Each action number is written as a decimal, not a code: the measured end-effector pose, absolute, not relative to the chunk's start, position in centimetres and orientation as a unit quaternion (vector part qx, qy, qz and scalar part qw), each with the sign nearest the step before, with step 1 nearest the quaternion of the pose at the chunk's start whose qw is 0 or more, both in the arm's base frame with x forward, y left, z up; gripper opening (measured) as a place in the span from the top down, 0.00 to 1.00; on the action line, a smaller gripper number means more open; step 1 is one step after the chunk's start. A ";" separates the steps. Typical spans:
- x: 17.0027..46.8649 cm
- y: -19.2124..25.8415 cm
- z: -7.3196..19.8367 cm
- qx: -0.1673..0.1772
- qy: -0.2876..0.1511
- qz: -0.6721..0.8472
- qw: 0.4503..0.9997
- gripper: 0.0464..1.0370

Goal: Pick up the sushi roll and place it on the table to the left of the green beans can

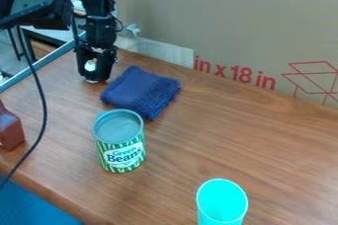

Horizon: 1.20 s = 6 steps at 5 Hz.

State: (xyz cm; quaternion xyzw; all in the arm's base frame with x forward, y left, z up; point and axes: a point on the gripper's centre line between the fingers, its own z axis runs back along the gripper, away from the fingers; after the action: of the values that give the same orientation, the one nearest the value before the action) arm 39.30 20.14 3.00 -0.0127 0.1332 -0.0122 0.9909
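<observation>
Evidently, the blue cloth (141, 92) is lying beside the fingers (100, 73), toward the view's right, their spread being impossible to tell.

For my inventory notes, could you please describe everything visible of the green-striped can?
The can is a cylinder that looks like metal, wrapped in a green-and-white striped label with dark lettering. It stands upright on the wooden table, its round top grey inside a pale rim. The blue cloth lies behind; whether they touch is unclear.
</observation>
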 end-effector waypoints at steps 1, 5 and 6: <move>38.1 20.1 3.7 -0.011 0.119 -0.002 0.993 0.46; 28.4 17.3 8.7 0.004 0.121 0.048 0.991 0.47; 26.1 16.2 7.6 0.018 0.141 0.032 0.989 0.46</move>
State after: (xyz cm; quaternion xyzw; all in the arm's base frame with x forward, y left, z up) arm 26.08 16.15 7.57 0.0184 0.1409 0.0318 0.9893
